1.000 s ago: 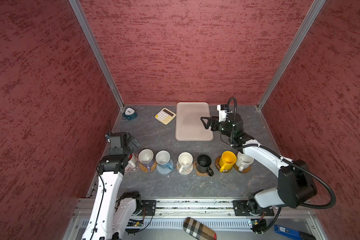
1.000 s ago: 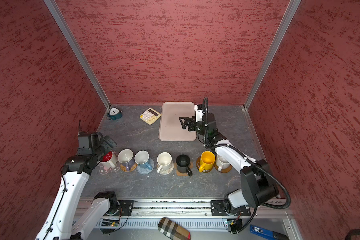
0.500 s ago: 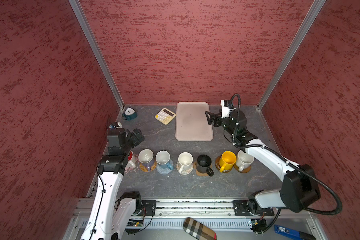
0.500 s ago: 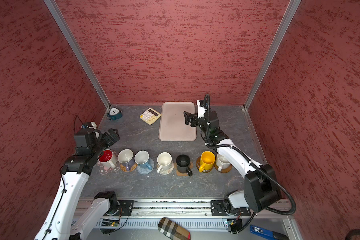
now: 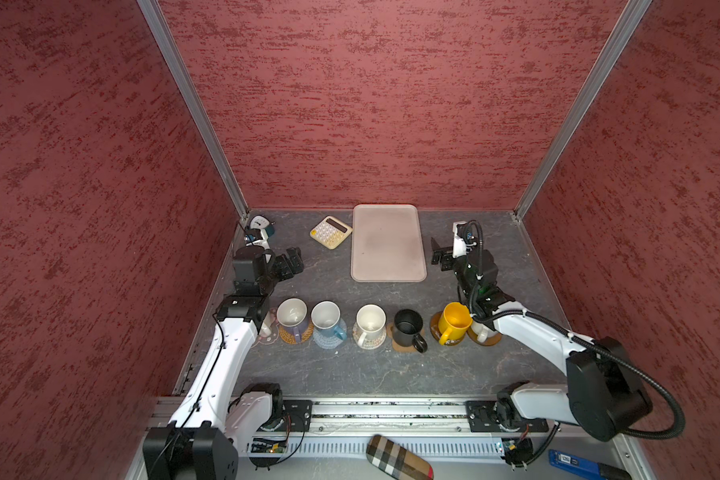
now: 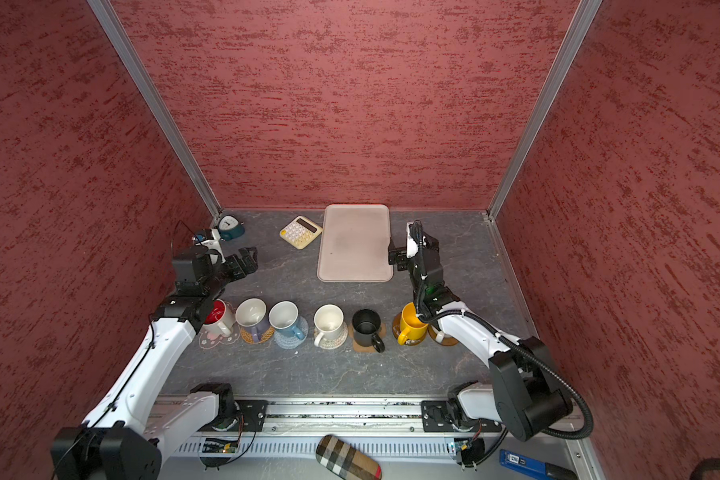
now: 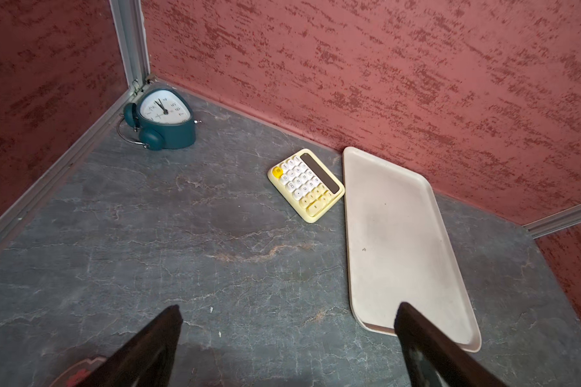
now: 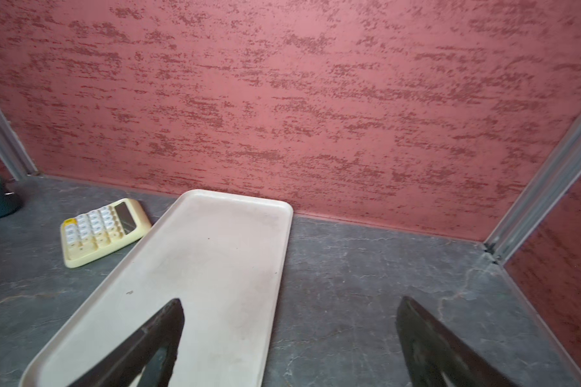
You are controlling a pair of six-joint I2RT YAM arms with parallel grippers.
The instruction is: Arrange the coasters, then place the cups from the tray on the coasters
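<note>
Where the row stands, bench [image 5: 329,374]: seven cups [image 5: 368,322] in front, each apparently on a coaster [image 6: 285,341].
Tray [image 5: 387,245]: bare, at the back, beside calculator [image 5: 330,232].
Right arm: crosses just above yellow cup [image 5: 454,320]; a low swing would likely topple it.
Left arm: overhangs red-lined cup [image 6: 219,318]; same hazard.
Right hand [image 5: 436,253]: raised beside tray, jaws wide, empty.
Left hand [image 5: 288,262]: raised, jaws wide, empty.

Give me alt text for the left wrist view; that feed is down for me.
An empty tray lies flat on the grey table against the red back wall, with a yellow calculator beside it and a teal alarm clock in the corner. The left gripper is open, holding nothing.
</note>
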